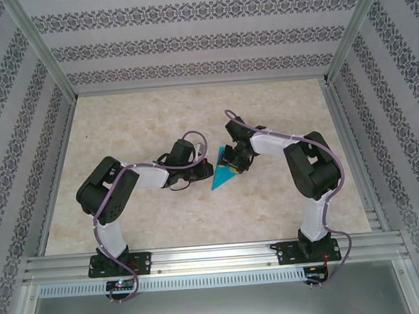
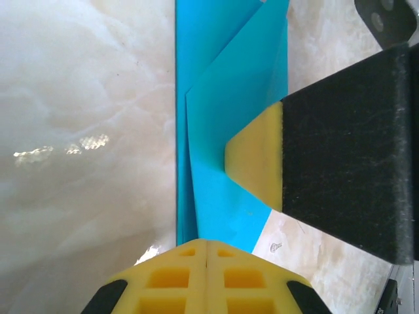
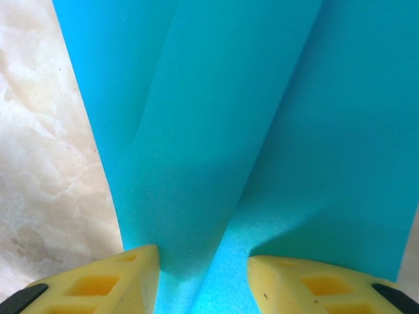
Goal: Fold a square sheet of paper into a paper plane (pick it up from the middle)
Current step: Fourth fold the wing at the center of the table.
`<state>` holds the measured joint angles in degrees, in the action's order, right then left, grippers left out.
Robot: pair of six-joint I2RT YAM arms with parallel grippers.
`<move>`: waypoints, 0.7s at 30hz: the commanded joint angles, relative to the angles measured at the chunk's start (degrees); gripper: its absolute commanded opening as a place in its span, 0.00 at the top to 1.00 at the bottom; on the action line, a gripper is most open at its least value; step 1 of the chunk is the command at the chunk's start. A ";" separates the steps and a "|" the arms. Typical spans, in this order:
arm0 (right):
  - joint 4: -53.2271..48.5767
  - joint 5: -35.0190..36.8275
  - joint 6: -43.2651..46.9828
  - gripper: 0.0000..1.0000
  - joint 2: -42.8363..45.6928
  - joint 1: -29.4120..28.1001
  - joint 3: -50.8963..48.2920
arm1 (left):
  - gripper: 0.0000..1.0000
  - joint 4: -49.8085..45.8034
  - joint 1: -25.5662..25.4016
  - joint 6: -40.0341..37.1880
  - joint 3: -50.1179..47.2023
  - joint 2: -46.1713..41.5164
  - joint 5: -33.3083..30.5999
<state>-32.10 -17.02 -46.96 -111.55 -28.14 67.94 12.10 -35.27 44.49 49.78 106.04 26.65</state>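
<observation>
Lying at the centre of the top view, the folded blue paper (image 1: 221, 175) rests on a pale marble-look table (image 1: 143, 118). The left gripper (image 2: 206, 252) has its fingers pressed together at the paper's edge. The right gripper (image 3: 203, 261) holds its fingers apart over the sheet. Striped patterned walls (image 1: 188, 44) and a metal frame (image 1: 215, 256) enclose the table.

place: robot lab test cell | cues: aluminium frame rails (image 1: 215, 256), patterned wall panels (image 1: 188, 41), marble-look tabletop (image 1: 143, 118)
</observation>
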 commanded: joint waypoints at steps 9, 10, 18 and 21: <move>-1.96 8.69 1.48 0.52 -13.24 -1.39 -4.84 | 0.97 7.83 0.57 3.09 -0.54 1.07 6.33; -1.96 8.67 1.43 0.52 -13.25 -1.39 -4.84 | 0.97 8.12 0.63 3.27 -0.54 1.45 6.66; -1.74 8.14 1.02 0.52 -13.76 -1.48 -4.79 | 0.97 7.87 0.52 3.53 0.64 3.93 8.01; -1.64 8.18 0.90 0.52 -13.76 -1.50 -4.84 | 0.97 6.98 0.55 3.46 0.89 4.52 7.65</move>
<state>-33.26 -16.64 -46.81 -112.27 -28.42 69.04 18.15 -35.27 47.29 49.52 109.65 33.23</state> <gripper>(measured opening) 0.482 0.050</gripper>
